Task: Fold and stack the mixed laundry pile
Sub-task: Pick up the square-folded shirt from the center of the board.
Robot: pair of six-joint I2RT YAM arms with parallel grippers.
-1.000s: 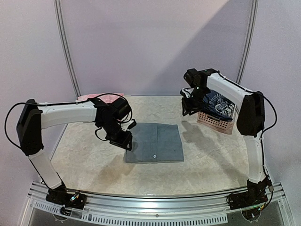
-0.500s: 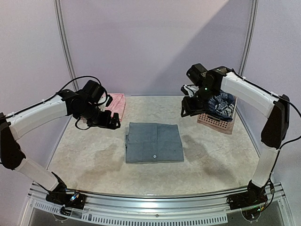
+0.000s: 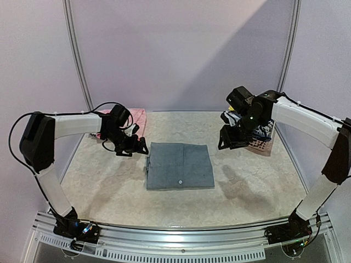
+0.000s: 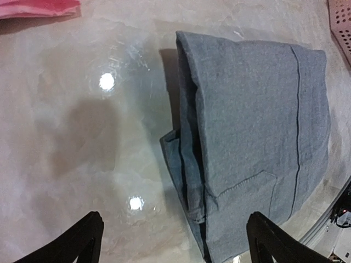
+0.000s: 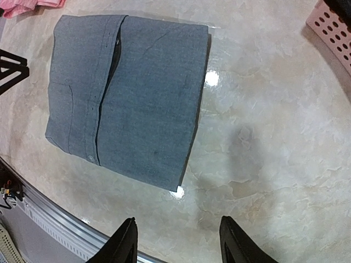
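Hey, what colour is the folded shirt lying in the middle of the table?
The folded shirt is plain blue-grey, clearest in the right wrist view.

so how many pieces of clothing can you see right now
3. A folded grey shirt mid-table, a pink piece at the far left, a navy printed garment in the pink basket at right. More may be hidden under it.
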